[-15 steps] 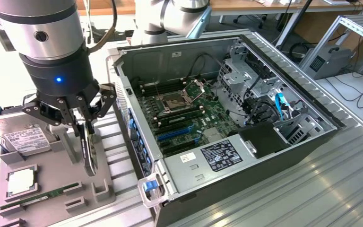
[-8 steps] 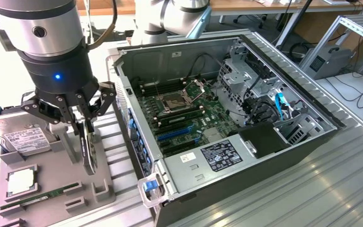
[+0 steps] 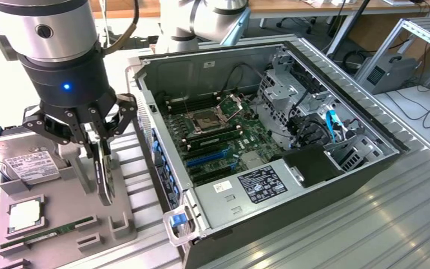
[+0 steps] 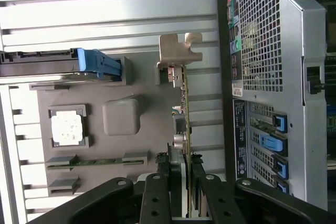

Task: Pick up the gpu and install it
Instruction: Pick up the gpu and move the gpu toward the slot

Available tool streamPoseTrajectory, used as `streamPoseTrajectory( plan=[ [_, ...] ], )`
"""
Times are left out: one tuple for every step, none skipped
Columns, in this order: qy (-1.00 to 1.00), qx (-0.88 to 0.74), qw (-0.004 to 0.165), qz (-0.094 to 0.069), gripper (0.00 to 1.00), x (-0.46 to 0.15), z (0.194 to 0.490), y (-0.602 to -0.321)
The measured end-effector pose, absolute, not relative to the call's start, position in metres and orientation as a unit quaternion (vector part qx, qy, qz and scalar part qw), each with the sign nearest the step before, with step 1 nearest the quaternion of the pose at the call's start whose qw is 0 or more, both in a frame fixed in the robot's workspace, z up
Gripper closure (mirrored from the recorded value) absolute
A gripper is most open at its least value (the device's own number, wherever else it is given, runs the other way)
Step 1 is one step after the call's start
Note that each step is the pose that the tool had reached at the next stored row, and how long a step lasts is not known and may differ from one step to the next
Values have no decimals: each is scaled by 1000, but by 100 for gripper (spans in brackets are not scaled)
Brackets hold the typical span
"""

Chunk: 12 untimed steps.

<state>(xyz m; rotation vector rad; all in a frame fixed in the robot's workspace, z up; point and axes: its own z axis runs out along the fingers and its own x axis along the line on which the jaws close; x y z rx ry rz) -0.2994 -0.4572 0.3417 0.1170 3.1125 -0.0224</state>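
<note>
The end effector (image 3: pixel 99 159) was clamped on the gpu (image 3: pixel 107 188), with one finger on each face of the card. The gpu stood on its long edge over the grey fixture tray (image 3: pixel 62 193) on the worktop (image 3: pixel 349 224), directly beneath the wrist and to the exterior view's left of the open computer case (image 3: pixel 223 210). Its long axis ran alongside the case's rear panel (image 4: pixel 262 40), with the bracket (image 4: pixel 178 51) at the end away from the fingers. The blue expansion slots (image 3: pixel 204 159) lay inside the case, to the exterior view's right. The card was clear of the tray.

silver and black arm (image 3: pixel 51 39), blue light (image 3: pixel 66 86), black linkage hand (image 3: pixel 100 163)
</note>
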Motion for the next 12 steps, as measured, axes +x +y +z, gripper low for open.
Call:
streamPoseTrajectory(
  plan=[
    [999, 38, 13, -7, 73, -299, 342, -457],
    [999, 38, 13, -7, 73, -299, 343, -457],
    [999, 38, 13, -7, 73, -299, 344, -457],
    [999, 38, 13, -7, 73, -299, 344, -457],
    [999, 38, 13, -7, 73, -299, 345, -457],
    [999, 38, 13, -7, 73, -299, 346, -457],
    [999, 38, 13, -7, 73, -299, 347, -457],
    [999, 38, 13, -7, 73, -299, 348, -457],
    [999, 38, 13, -7, 73, -299, 348, -457],
    [999, 38, 13, -7, 73, -299, 349, -457],
    [999, 38, 13, -7, 73, -299, 350, -457],
    [999, 38, 13, -7, 73, -299, 350, -457]
  ],
)
